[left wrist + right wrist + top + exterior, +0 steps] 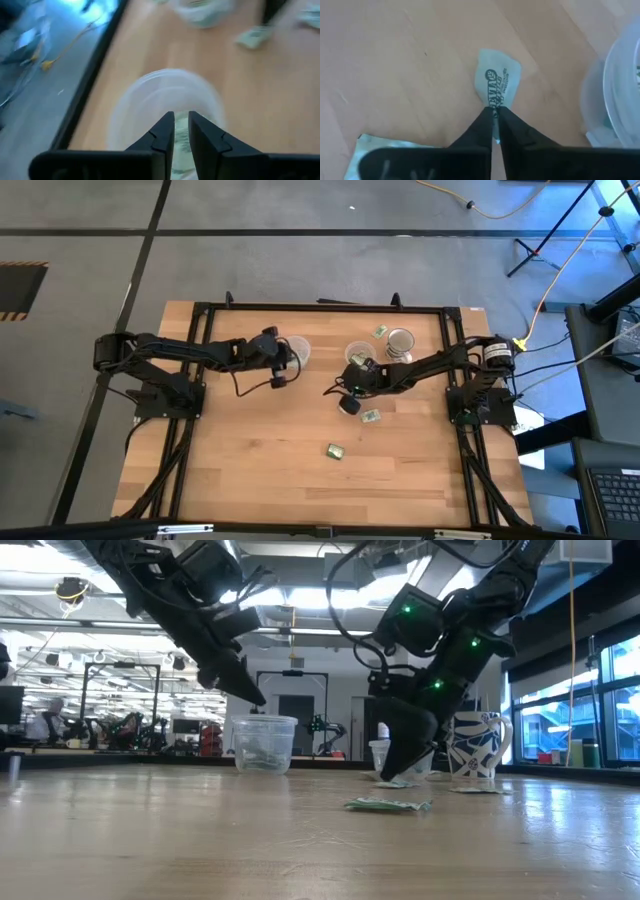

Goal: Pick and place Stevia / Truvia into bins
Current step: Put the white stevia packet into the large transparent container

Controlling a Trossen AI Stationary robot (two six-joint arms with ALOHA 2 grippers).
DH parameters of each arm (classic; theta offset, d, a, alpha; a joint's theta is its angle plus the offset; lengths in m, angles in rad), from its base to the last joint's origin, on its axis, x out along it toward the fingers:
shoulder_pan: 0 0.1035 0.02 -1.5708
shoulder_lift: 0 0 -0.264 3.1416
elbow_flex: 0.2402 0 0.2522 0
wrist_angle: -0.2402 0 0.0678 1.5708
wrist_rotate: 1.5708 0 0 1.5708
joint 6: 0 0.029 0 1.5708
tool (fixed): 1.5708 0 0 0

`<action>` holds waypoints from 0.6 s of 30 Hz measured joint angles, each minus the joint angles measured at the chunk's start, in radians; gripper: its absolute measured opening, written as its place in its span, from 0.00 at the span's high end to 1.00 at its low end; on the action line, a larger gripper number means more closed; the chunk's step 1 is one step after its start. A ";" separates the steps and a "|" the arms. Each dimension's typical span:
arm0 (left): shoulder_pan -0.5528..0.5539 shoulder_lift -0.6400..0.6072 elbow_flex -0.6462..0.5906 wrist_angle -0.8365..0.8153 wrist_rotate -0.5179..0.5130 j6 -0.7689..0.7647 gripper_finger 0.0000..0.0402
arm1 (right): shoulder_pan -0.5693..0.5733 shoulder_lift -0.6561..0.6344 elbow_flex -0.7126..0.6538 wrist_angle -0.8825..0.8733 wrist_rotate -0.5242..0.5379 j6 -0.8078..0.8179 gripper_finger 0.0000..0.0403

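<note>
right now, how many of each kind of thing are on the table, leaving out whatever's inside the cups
clear plastic cups: 2
blue and white mug: 1
stevia sachets outside the cups: 4, one of them pinched by the right gripper
total: 7

Green-white Stevia sachets (pixel 335 451) lie flat and scattered on the wood near clear cups (pixel 297 351).
</note>
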 joint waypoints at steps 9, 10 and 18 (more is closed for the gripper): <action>-0.124 0.000 0.000 0.065 0.114 0.287 0.80 | 0.004 -0.008 0.070 -0.010 -0.100 -0.049 0.92; -0.140 0.000 0.000 0.079 0.114 0.299 0.79 | 0.007 -0.008 0.084 -0.010 -0.117 -0.061 0.91; -0.247 0.010 0.000 0.095 0.037 0.320 0.70 | 0.051 -0.008 0.205 -0.005 -0.202 -0.168 0.94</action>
